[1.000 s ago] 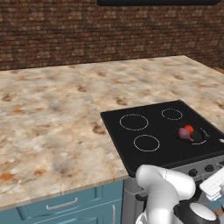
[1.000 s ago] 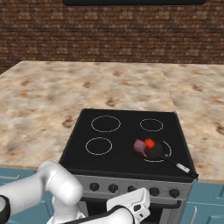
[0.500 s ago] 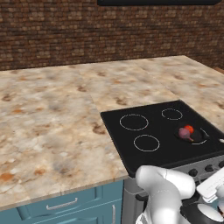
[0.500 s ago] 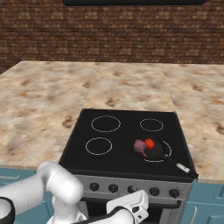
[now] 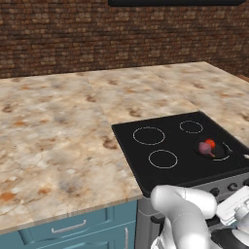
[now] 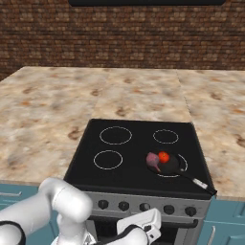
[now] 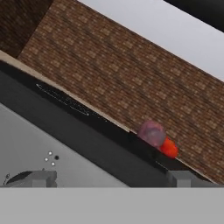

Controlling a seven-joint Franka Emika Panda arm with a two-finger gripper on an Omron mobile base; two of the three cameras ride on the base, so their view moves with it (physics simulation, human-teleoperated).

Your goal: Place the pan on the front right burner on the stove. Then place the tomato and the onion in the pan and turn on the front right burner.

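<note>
1. Pan (image 5: 214, 151) in the left base view sits on the front right burner (image 5: 224, 154) of the stove (image 5: 170, 163), with the tomato (image 5: 210, 144) and the onion (image 5: 204, 149) touching inside it. My arm hangs low in front of the stove.

2. From the right base view I see the pan (image 6: 167, 165) on the largest ring, its thin black handle running towards the front right corner. The black knobs (image 6: 146, 207) line the steel front. The rightmost looks like my target, though I can't confirm which one drives that burner. I judge it stiff, small and smooth, best pinched across its sides and twisted.

3. Through the hand view, the gripper (image 7: 109, 178) stands wide open, holding nothing, close to the stove front; onion (image 7: 151, 133) and tomato (image 7: 169, 148) peek above the cooktop edge.
</note>
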